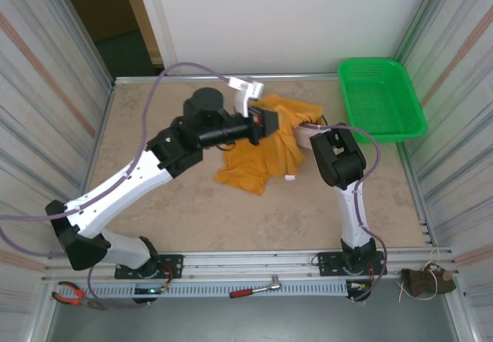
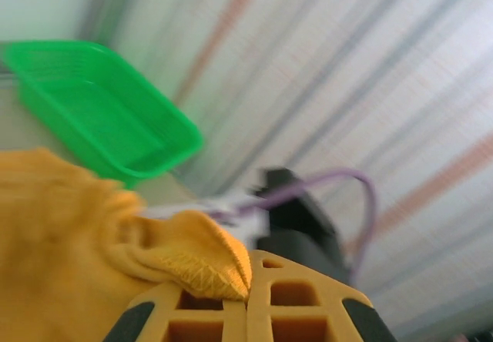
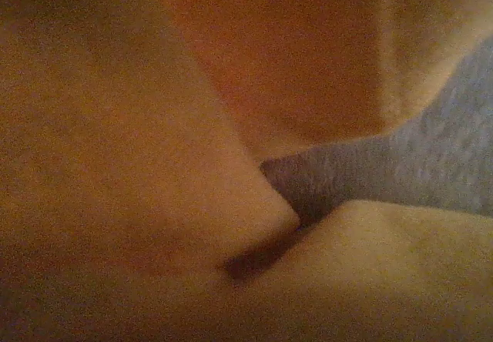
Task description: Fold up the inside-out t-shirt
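The shirt (image 1: 254,161) is seen mid-frame in the top view as an orange-yellow, crumpled, partly lifted heap. Its long axis is laid from upper right to lower left. A hemmed fold is pinched in the closed left gripper (image 2: 248,288). The right gripper (image 1: 302,132) is closed at the right edge, buried in cloth; any hold cannot be told.

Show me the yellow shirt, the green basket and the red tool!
t-shirt (image 1: 245,174): top external view, on its crumpled near part.
green basket (image 1: 379,99): top external view, on its bare mesh floor.
red-handled tool (image 1: 240,293): top external view, on its red handle.
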Controlling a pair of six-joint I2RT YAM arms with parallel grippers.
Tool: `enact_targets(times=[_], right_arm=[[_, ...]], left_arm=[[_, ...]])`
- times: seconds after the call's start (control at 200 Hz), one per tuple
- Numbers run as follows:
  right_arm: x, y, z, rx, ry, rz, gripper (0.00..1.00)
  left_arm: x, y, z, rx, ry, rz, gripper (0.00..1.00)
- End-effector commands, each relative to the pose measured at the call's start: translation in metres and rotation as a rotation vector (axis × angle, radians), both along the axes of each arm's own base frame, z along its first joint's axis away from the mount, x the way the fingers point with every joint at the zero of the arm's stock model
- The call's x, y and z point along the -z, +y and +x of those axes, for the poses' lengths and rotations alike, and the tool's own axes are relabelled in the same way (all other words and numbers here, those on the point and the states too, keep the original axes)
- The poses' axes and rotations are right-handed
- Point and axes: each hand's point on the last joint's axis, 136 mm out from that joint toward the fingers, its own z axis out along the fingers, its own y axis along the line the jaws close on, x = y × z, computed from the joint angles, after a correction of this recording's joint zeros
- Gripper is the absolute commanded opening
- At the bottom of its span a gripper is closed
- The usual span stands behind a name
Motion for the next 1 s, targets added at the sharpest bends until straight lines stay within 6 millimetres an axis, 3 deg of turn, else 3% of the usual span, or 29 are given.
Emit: enact_targets(times=[0.0, 0.225, 0.386, 0.521, 0.646, 0.802, 0.872, 0.932, 0.992], right_arm=[[-0.013, 0.018, -0.028, -0.144, 0.001, 0.019, 0.0], [-0.061, 0.032, -0.057, -0.284, -0.081, 0.054, 0.0], [-0.11, 0.031, -0.07, -0.359, -0.178, 0.021, 0.0], [-0.154, 0.024, -0.078, -0.393, -0.258, -0.01, 0.0], [-0.195, 0.029, -0.091, -0.452, -0.32, -0.003, 0.0], [-0.221, 0.028, -0.114, -0.517, -0.361, -0.053, 0.0], [-0.223, 0.028, -0.123, -0.549, -0.361, -0.085, 0.0], [-0.211, 0.024, -0.126, -0.574, -0.323, -0.131, 0.0], [-0.196, 0.021, -0.127, -0.601, -0.268, -0.13, 0.0]], left_arm=[[-0.008, 0.049, 0.039, -0.174, 0.003, -0.059, 0.0], [0.068, 0.143, 0.121, -0.455, 0.17, -0.017, 0.0], [0.118, 0.194, 0.155, -0.585, 0.248, 0.052, 0.0], [0.154, 0.232, 0.171, -0.667, 0.323, 0.08, 0.0], [0.177, 0.255, 0.181, -0.719, 0.364, 0.108, 0.0], [0.199, 0.275, 0.195, -0.761, 0.425, 0.148, 0.0], [0.206, 0.282, 0.201, -0.775, 0.446, 0.158, 0.0], [0.21, 0.283, 0.208, -0.761, 0.469, 0.164, 0.0], [0.207, 0.276, 0.212, -0.689, 0.466, 0.133, 0.21]])
